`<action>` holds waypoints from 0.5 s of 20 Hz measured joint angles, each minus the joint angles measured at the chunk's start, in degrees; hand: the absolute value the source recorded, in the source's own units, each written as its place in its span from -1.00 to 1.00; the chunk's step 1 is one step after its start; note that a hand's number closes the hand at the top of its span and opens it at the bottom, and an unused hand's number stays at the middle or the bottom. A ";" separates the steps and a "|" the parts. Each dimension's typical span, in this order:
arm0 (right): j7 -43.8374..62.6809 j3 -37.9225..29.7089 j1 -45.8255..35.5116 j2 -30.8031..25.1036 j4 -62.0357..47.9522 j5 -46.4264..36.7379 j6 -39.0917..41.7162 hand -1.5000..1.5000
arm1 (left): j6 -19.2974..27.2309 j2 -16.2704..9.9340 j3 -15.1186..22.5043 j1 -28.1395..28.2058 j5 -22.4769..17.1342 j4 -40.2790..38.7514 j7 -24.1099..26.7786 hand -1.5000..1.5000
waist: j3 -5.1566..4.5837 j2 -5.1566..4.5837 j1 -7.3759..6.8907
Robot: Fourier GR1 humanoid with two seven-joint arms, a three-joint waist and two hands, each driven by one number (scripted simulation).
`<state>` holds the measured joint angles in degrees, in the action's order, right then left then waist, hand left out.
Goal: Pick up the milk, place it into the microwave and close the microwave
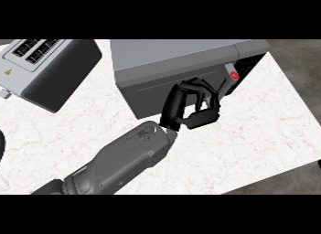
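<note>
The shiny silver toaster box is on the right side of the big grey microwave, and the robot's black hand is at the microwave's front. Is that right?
Not quite. The shiny silver toaster box stands to the left of the big grey microwave, not to its right. The rest holds: the robot's black left hand is at the microwave's front. The head view shows it.

The left robot hand (189, 103) holds bent fingers at the microwave (183, 68) beside a toaster (51, 68).
</note>
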<state>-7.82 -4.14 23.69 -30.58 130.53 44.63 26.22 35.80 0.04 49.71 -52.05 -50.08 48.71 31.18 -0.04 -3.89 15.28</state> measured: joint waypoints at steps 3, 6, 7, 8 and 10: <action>0.17 -0.01 -0.06 -0.36 0.31 0.53 0.40 -1.00 | 0.74 0.00 -0.06 0.11 -0.72 -0.07 1.11 1.00 | 0.02 -0.04 0.42; 0.51 -0.06 -0.30 -0.74 0.73 0.91 0.45 -1.00 | 1.08 0.00 0.21 0.02 -1.16 -0.27 2.16 1.00 | 0.00 -0.14 0.54; 0.60 -0.08 -0.29 -0.82 0.84 1.06 0.46 -1.00 | 1.24 0.00 0.22 0.07 -1.30 -0.32 2.66 1.00 | 0.00 -0.17 0.65; 0.64 -0.06 -0.24 -0.87 0.89 1.16 0.50 -1.00 | 1.42 0.00 0.17 0.11 -1.51 -0.36 2.99 1.00 | 0.00 -0.18 0.78; 0.77 -0.10 -0.58 -1.03 1.05 1.31 0.38 -1.00 | 1.48 0.00 0.39 -0.02 -1.87 -0.45 3.51 1.00 | -0.02 -0.26 0.76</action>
<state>-7.05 -4.24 23.11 -31.61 131.58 45.94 26.60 37.29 0.04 50.10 -52.07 -51.95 48.26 34.69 -0.06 -4.15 16.04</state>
